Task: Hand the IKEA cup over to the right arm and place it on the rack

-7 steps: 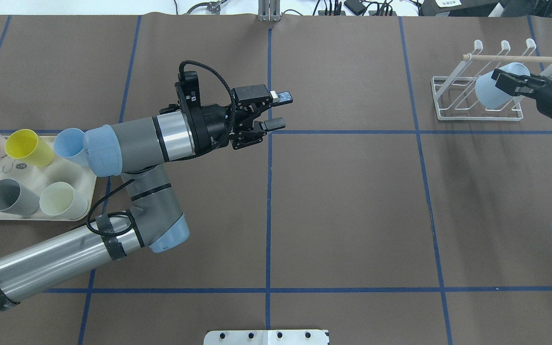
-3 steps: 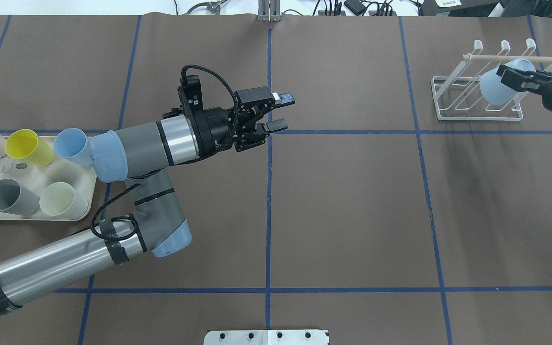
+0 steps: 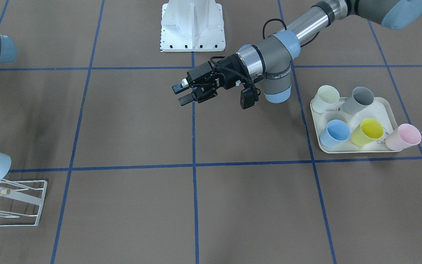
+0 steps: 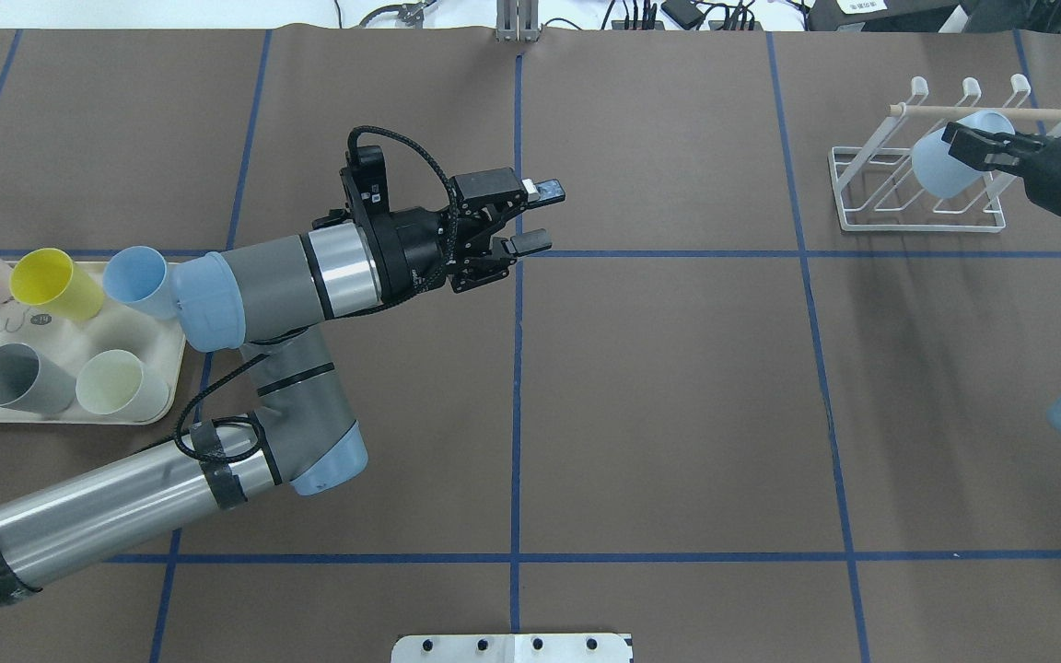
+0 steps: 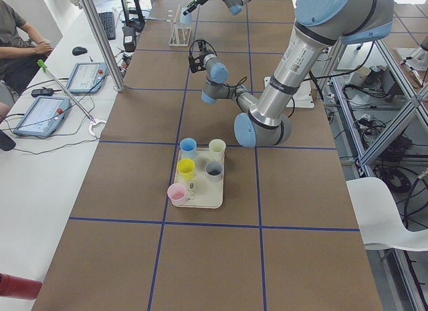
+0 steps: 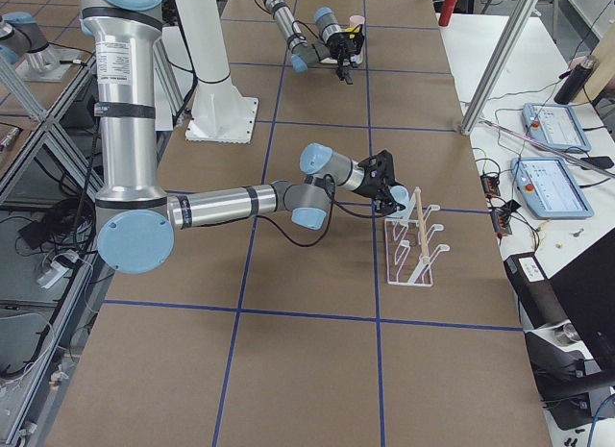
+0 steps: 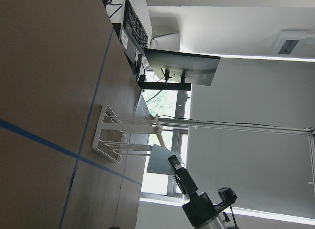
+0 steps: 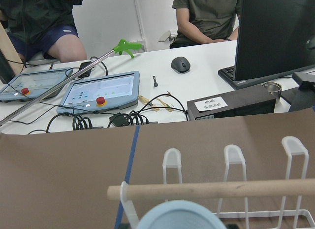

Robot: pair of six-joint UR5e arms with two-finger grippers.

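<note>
At the overhead frame's upper right, the right end effector (image 4: 965, 147), clamped on the pale blue cup (image 4: 934, 173), may catch the dowel (image 4: 926, 110) and drop the cup beside the rack (image 4: 917, 227).

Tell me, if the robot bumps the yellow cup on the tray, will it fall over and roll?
Probably it would tip easily: the yellow cup is tall, narrower at its base and looks empty, so likely light. Once down, its round, tapered side would likely roll in a curve, though the raised rim of the tray might stop it.
</note>
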